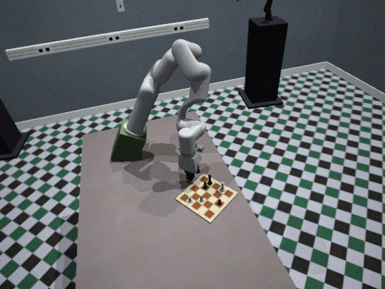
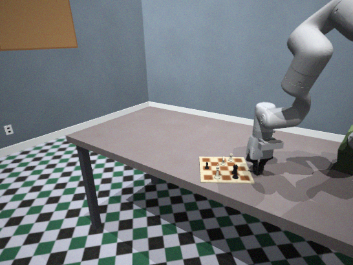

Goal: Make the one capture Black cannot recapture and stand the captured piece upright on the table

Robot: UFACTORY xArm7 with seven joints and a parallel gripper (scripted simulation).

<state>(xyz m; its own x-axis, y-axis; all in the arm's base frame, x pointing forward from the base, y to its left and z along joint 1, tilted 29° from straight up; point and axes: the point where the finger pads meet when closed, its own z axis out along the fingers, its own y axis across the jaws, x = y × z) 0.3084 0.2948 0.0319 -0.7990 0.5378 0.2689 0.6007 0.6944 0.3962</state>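
A small chessboard (image 1: 211, 213) (image 2: 207, 178) lies on the brown table (image 1: 141, 232) (image 2: 145, 136) near its right edge. On it stand two black pieces (image 1: 209, 180) (image 1: 205, 185) at the back, which overlap in the exterior view (image 2: 235, 171). A black pawn (image 1: 218, 201) (image 2: 207, 165) stands apart from them. There are three white pieces: a taller one (image 1: 222, 186) (image 2: 217, 172) and two pawns (image 1: 190, 199) (image 1: 202, 199). My gripper (image 1: 190, 177) (image 2: 258, 168) points down just off the board's back corner, low over the table. It is shut on a small black piece, mostly hidden by the dark fingers.
The arm's green base block (image 1: 127, 144) (image 2: 346, 155) stands on the table behind the gripper. A tall black pedestal (image 1: 264, 60) stands on the checkered floor beyond the table. The table's right edge runs close to the board.
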